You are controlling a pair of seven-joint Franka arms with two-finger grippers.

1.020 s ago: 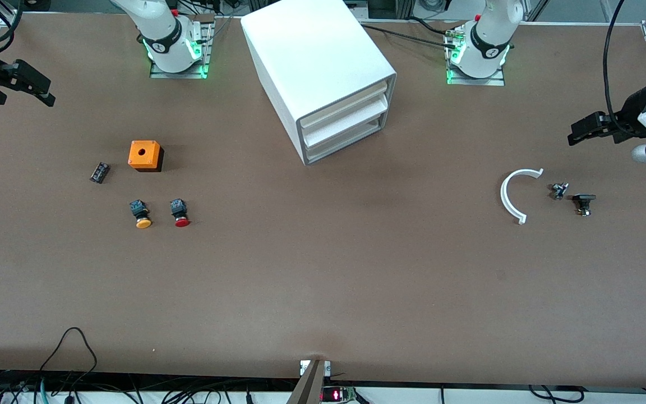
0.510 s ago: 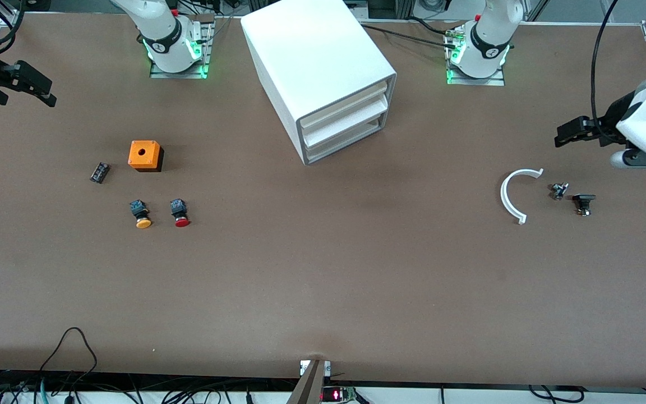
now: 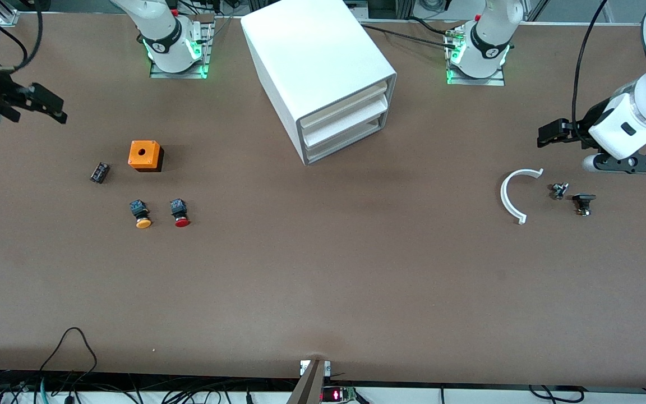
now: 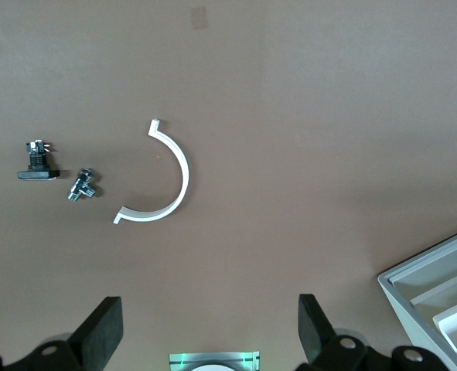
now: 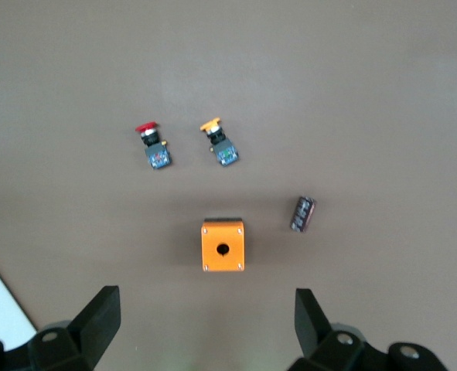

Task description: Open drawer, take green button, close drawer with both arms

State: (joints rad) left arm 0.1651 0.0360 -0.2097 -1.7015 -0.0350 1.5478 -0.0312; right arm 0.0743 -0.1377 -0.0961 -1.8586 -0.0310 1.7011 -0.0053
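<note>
The left pincer (image 3: pixel 547 136) has moved in over the bench toward the white cabinet (image 3: pixel 323 73); the right pincer (image 3: pixel 51 106) has moved slightly inward and lower

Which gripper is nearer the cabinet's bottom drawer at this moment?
Left. The left gripper hangs over the table near the white curved piece, closer to the drawer. The right gripper hangs over its own table end, farther off. Both are open.
</note>
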